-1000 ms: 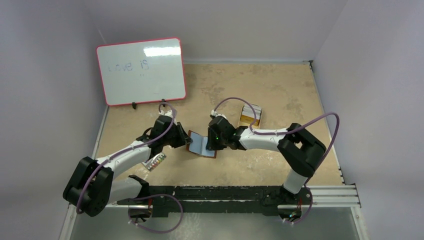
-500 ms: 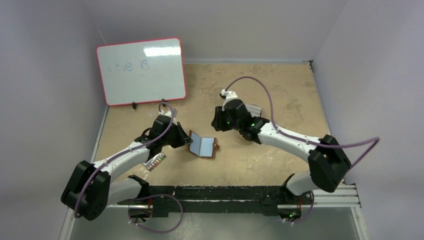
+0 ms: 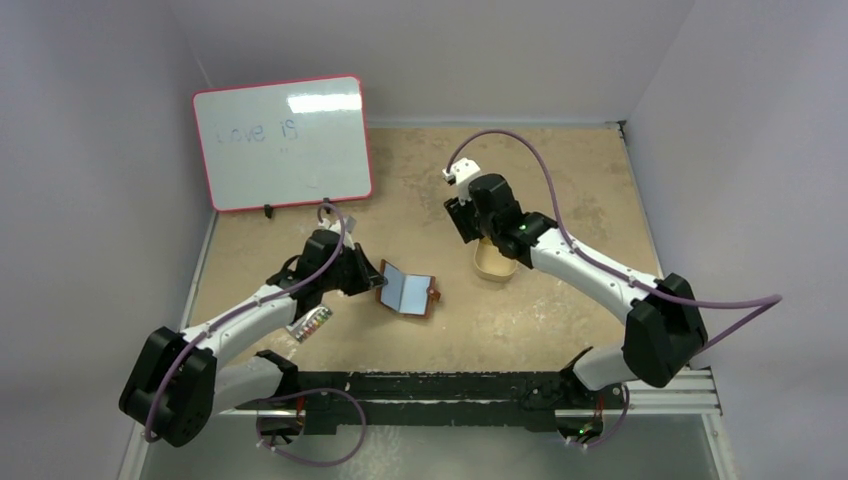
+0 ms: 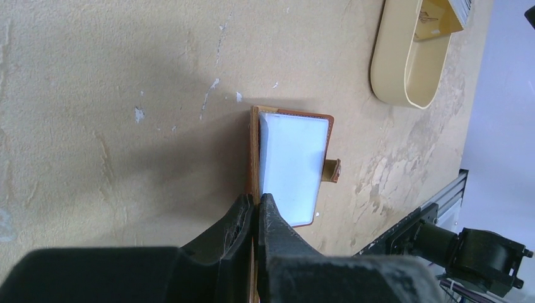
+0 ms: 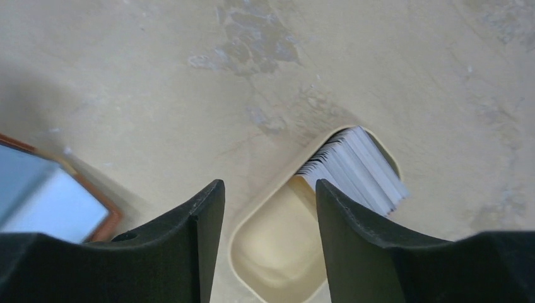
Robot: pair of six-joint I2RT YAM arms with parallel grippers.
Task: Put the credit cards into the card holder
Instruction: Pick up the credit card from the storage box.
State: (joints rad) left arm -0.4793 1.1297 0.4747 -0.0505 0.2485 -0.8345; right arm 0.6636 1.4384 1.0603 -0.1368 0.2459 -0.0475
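**Left claw pins the card holder, right claw hangs released over the tin**

From above, the card holder (image 3: 408, 292) lies spread open on the table (image 3: 560, 180) between the two arms. A pale card (image 3: 406, 291) lies on its inner face, and a whiteboard (image 3: 283, 140) leans at the far left. That view does not settle how either claw stands.

The left wrist camera does. The left gripper (image 4: 255, 205) is clenched on the holder's raised left flap (image 4: 254, 142), and brown leather shows between the pressed fingers. The white card (image 4: 290, 164) lies flat on the other half, with the snap tab sticking out beside it. The tan tin (image 4: 410, 57) sits well apart, up at the frame's corner.

The right wrist camera looks into the tin (image 5: 277, 252). A stack of credit cards (image 5: 356, 167) stands on edge at one end, and the rest of the tin is bare. The right gripper (image 5: 268, 189) is released, its fingers wide apart and holding nothing. A corner of the holder (image 5: 101, 221) shows at lower left.

A second ago the right gripper (image 3: 468, 222) was down on the holder's right half and left the tin in view. It has since pulled back to the far side of the tin (image 3: 493, 263), which is now partly covered. The left gripper (image 3: 374, 283) has stayed at the flap.
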